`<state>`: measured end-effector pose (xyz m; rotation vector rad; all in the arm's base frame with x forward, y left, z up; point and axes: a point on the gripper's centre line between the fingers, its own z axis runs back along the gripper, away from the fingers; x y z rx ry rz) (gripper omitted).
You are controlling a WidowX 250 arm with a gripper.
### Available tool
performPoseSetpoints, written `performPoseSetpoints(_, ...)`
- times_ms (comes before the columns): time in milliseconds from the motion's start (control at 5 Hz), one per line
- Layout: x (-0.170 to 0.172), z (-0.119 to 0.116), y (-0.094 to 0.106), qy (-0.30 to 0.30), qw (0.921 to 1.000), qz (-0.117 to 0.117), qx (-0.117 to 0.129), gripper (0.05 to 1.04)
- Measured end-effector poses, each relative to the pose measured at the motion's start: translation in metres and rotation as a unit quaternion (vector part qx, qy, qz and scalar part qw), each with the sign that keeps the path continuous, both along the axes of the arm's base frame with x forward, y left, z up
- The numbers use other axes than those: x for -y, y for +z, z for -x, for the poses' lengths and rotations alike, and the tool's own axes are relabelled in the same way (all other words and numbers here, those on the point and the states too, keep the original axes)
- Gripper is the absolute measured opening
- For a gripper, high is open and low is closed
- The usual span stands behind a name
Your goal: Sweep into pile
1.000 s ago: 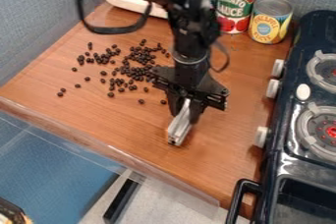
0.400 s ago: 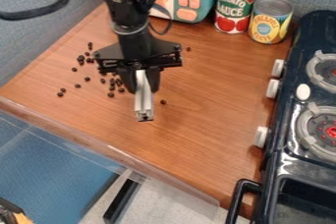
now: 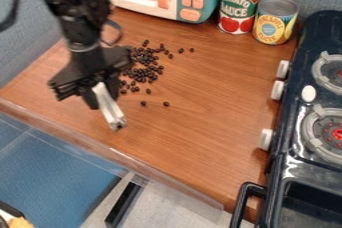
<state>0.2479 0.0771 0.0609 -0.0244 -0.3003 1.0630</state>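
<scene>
Hand: the black hand (image 3: pixel 100 98) is clenched on a pale bar (image 3: pixel 109 106), which is held at a tilt, its lower end pointed down and toward the stove side.
Hand's place: it is seen over the left part of the wooden tabletop (image 3: pixel 194 137), just beside the beans.
Dark beans: they (image 3: pixel 142 74) are bunched on the stove side of the hand, toward the middle of the tabletop, and part of the bunch may be hidden by the arm.
Loose beans: a few are scattered apart from the bunch, some toward the cans and two (small specks, easily missed) toward the front edge.
Front edge: a slanting edge is formed by the tabletop, with wood visible between it and the bar's lower end.
Open room: a broad stretch of wood is left between the beans and the stove (image 3: pixel 279 159), and another between the beans and the front edge.
Right edge: the tabletop is bounded by the stove, whose white knobs are turned toward the wood.
Back edge: a toy microwave (image 3: pixel 160 14), a red-labelled can (image 3: pixel 239 4) and a yellow-labelled can (image 3: pixel 275 21) are lined up there.
</scene>
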Motion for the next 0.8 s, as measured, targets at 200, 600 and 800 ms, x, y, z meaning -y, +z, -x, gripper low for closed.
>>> performPoseSetpoints(200,-0.013,0.009,0.005,0.091,0.9954,0.025,0.015,0.339)
performPoseSetpoints(600,-0.032,0.016,-0.004,0.144,0.9883,0.05,0.007,0.339)
performPoseSetpoints(800,-0.04,0.018,-0.008,0.162,0.9857,0.046,0.005,0.339)
